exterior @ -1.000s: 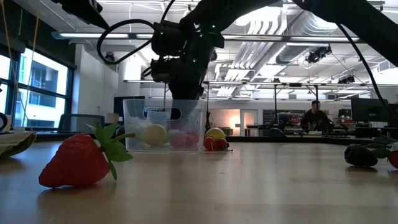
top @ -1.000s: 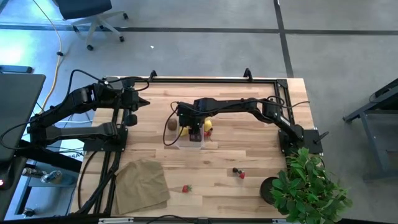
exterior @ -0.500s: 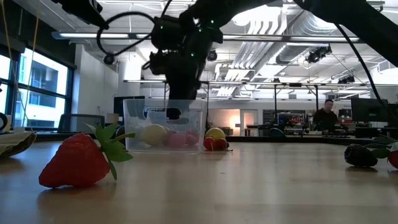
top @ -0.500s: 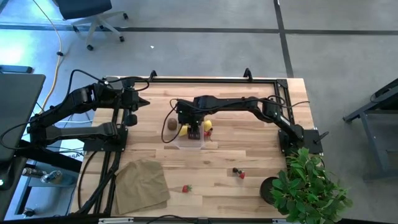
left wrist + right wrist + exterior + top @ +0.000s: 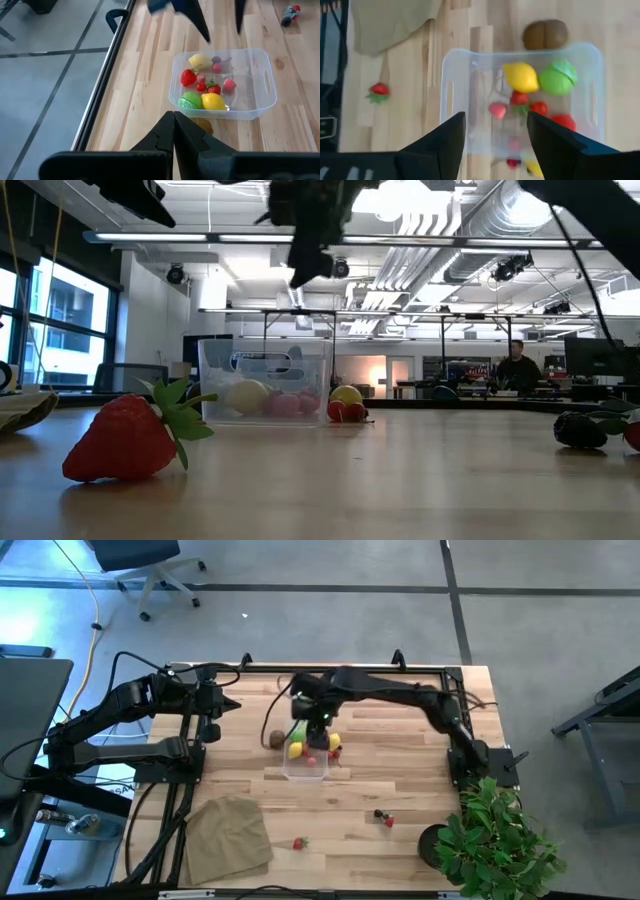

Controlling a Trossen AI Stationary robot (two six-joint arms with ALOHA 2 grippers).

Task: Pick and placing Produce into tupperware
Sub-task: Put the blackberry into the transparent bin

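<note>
The clear tupperware stands mid-table with a yellow lemon, a green ball and small red and pink berries inside. A brown kiwi lies on the table by its left side. A second lemon with red berries lies by its right side. My right gripper hangs open above the tub, with nothing between its fingers. My left gripper waits shut at the table's left, clear of everything.
A strawberry lies near the front edge beside a tan cloth. A dark fruit with a red one lies front right. A leafy potted plant fills the front right corner. A black rail frame borders the far edge.
My right gripper has risen out of the tupperware, well above its rim, and has drifted a little toward the far edge. The tub and the fruit in it have stayed in place.
</note>
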